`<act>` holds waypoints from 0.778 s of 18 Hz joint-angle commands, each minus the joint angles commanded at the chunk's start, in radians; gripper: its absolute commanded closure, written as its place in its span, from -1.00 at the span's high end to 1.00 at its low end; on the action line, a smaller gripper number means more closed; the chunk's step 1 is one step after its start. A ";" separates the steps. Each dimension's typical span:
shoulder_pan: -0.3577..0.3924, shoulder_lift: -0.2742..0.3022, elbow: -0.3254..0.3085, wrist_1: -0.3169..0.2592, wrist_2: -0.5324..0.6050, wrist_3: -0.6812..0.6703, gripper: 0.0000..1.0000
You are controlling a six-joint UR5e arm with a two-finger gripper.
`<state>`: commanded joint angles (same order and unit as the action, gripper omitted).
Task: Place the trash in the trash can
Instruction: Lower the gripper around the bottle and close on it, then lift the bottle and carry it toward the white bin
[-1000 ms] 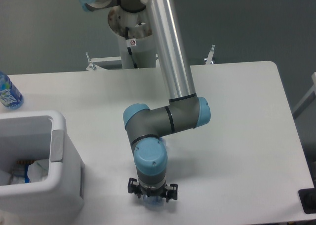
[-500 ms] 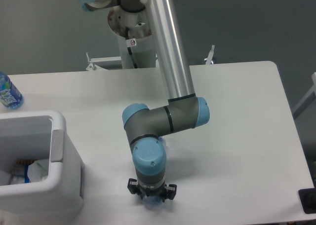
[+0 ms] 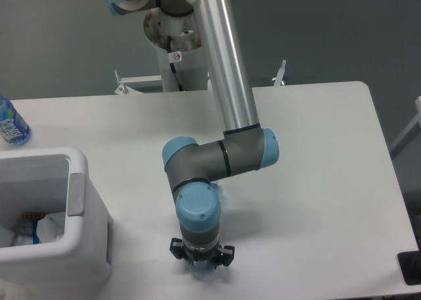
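Trash can point(image 3: 79, 247) holds a bottle point(image 3: 29, 226); well right of it, the tool point(image 3: 201, 268) points down, grip unclear.

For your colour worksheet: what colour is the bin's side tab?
Grey, on the boxy white plastic bin; tab clearest in the fixed camera.

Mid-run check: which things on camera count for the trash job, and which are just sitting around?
Job:
- trash can, white, at the table's left front; something whitish already lies inside, too small to identify
- gripper, low over the table's front edge, fingers visible below the wrist

Lying about:
- blue-label bottle at the far left edge
- table
- black block at the right edge
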<state>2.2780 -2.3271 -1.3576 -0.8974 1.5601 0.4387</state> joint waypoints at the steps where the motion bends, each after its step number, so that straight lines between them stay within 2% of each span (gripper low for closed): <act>1: 0.000 0.002 0.002 0.000 0.000 0.002 0.10; 9: 0.000 0.012 0.023 0.002 -0.003 0.002 0.09; 12: 0.005 0.043 0.095 0.006 -0.020 -0.009 0.09; 14: 0.017 0.080 0.150 0.008 -0.083 -0.034 0.09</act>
<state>2.2948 -2.2475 -1.2074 -0.8897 1.4775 0.4051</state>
